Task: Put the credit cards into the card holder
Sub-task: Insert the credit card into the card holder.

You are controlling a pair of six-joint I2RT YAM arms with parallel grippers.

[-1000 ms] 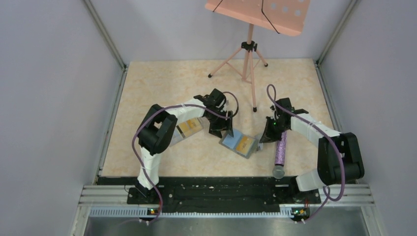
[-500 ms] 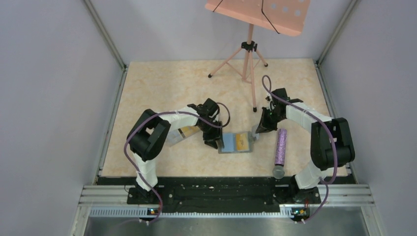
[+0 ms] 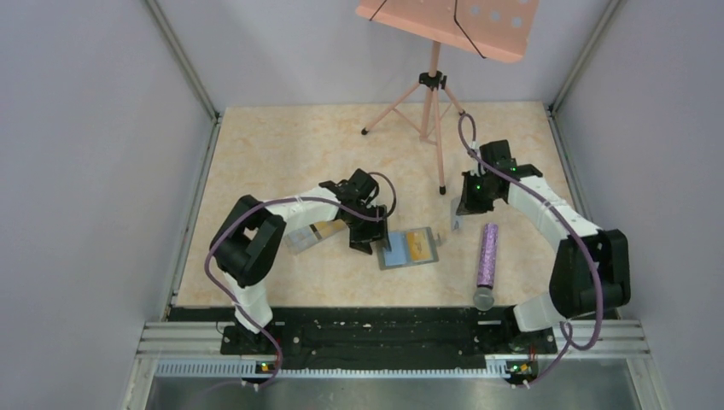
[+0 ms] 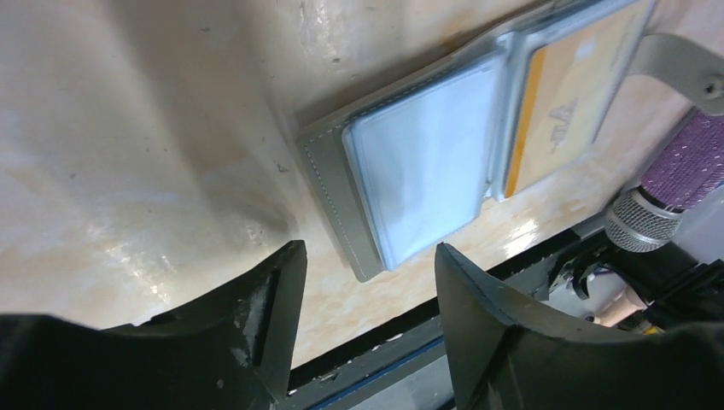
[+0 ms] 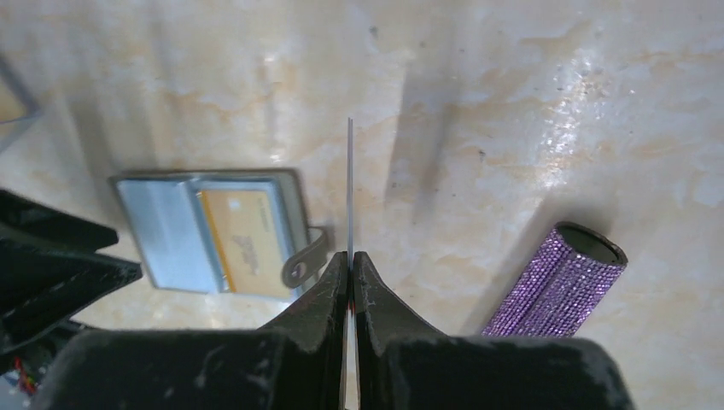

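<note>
The card holder [image 3: 411, 248] lies open on the table, a pale blue card [image 4: 427, 162] in its left pocket and an orange card [image 4: 563, 94] in its right. My left gripper [image 3: 372, 242] stands open at the holder's left edge, its fingers [image 4: 277, 290] apart and holding nothing. To the holder's right and clear of it, my right gripper [image 3: 461, 213] is shut on a thin pale credit card [image 5: 349, 188], seen edge-on in the right wrist view. More orange cards [image 3: 327, 229] lie in a clear box behind the left gripper.
A purple glitter tube [image 3: 487, 256] lies right of the holder, in front of the right gripper. The clear plastic box [image 3: 309, 237] sits by the left arm. A pink music stand [image 3: 434, 94] rises at the back. The holder's grey strap [image 5: 306, 260] sticks out on its right.
The right gripper has drawn back, away from the holder, keeping its card. The holder has turned from slanted to square. The left gripper has shifted down to the holder's left edge.
</note>
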